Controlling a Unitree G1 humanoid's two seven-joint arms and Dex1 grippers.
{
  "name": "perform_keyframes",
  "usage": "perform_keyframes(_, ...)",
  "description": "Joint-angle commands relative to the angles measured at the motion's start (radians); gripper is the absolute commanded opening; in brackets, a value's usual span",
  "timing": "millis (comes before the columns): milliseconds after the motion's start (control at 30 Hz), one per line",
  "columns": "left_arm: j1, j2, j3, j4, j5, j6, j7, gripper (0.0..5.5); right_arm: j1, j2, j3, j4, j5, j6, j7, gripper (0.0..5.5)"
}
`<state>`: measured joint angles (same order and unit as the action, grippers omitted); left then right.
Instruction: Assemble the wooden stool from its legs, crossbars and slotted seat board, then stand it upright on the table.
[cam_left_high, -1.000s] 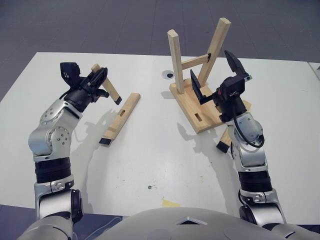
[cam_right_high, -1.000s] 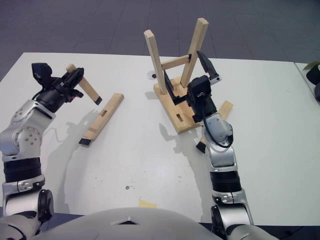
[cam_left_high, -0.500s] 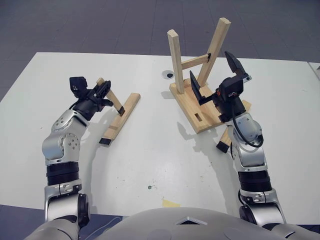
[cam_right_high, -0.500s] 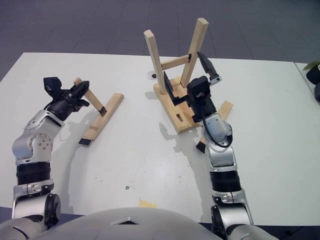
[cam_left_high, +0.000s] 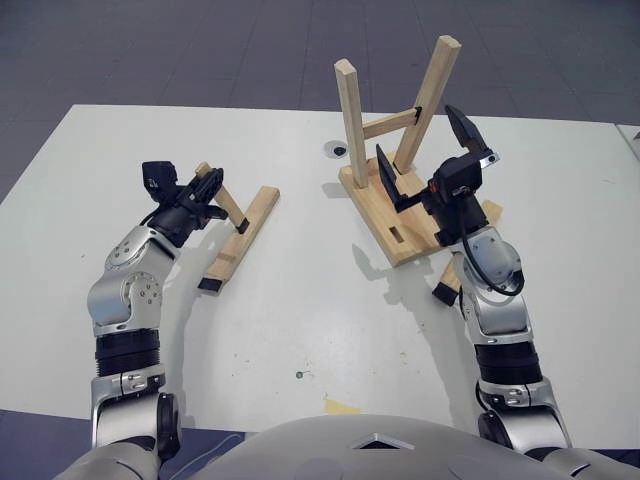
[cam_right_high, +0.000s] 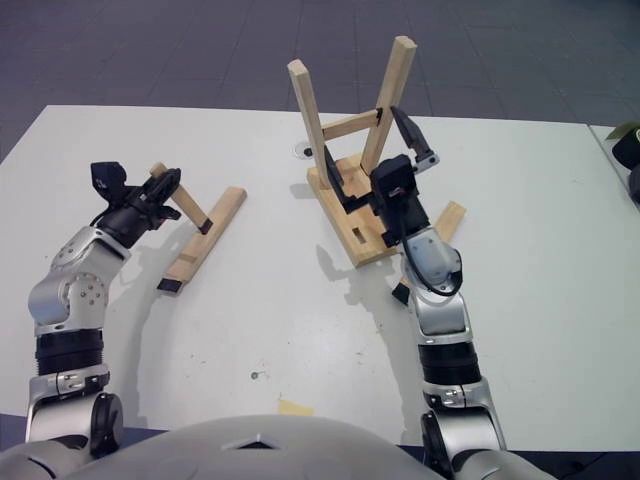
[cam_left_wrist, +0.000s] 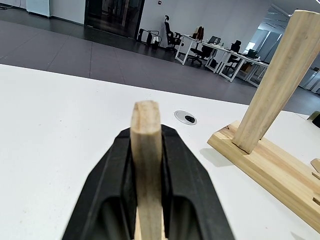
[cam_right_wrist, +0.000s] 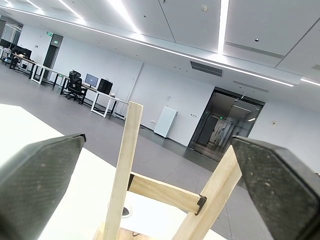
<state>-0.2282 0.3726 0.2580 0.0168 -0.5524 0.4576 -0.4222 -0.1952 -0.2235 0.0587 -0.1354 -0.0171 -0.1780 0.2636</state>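
Left arm: elbow bent low and out to the side, forearm angled forward and inward, wrist roughly level.
Left gripper: both fingers closed flat on a crossbar, held near its upper end (the wood fills the gap between the pads), the rest slanting down.
Right arm: lower part rising almost straight up, forearm tilted forward, wrist cocked upward.
Right gripper: fingers spread wide apart, tips pointing up and away, clamped on nothing.
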Motion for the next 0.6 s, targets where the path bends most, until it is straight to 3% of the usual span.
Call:
perform_keyframes(33,0.062,-0.010,-0.039,-0.030,0.062,-0.018,0.017,0.43,-0.001,-0.003,0.005,0.001,-0.008,-0.003,0.003,5.40)
perform_keyframes(600,0.165,-0.070,-0.143,0.100,0.219,-0.274,0.020,0.43,-0.030,-0.009,0.012,0.012,-0.014,-0.014,0.007,5.40)
